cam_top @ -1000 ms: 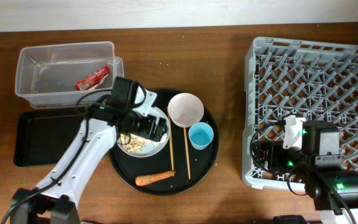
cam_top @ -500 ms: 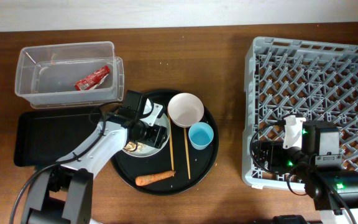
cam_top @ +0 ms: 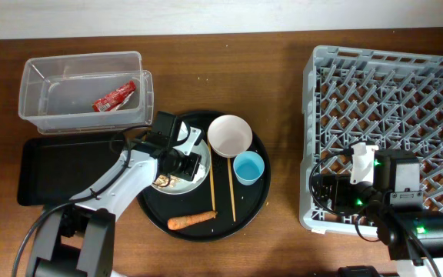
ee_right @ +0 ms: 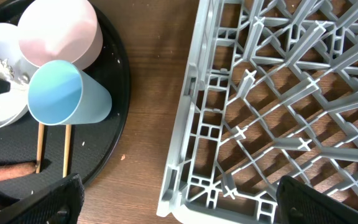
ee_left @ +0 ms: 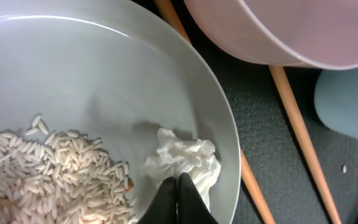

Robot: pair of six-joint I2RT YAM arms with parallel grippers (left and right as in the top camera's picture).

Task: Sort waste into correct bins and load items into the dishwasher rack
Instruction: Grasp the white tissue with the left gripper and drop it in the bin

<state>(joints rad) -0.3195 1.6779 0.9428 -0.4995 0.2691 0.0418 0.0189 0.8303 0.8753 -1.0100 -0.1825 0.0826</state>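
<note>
"Left wrist view, bottom edge: what holds what?"

"(a) My left gripper point(ee_left: 178, 198), fingertips drawn together, pinching the near edge of the tissue point(ee_left: 185, 158). The tissue lies on the plate point(ee_left: 104, 81), by its right rim, just beside the scraps point(ee_left: 48, 171)."

"And past the plate?"

"(b) Chopsticks point(ee_left: 297, 124) on the round tray point(ee_left: 253, 112), one just beside the plate's rim; bowl point(ee_left: 291, 25) and cup point(ee_left: 350, 99) beyond. (c) Overhead: carrot point(cam_top: 192, 221) at the round tray's near edge; left of it the tub point(cam_top: 60, 100), wrapper point(cam_top: 114, 96) inside, and the flat tray point(cam_top: 52, 165), nothing in it."

"The right side?"

"(d) My right gripper point(ee_right: 179, 186), spread wide and holding nothing, over the rack's point(ee_right: 278, 93) near-left corner. No dish shows in the rack."

"Which step?"

"I judge waste sorting, tissue stage. The next move calls for a straight lift, so that no scraps drag off the plate, then a carry left and a release over a bin. I would choose the tub, beside the wrapper, but that is my guess. Scraps and carrot would follow; dishes last."
</note>
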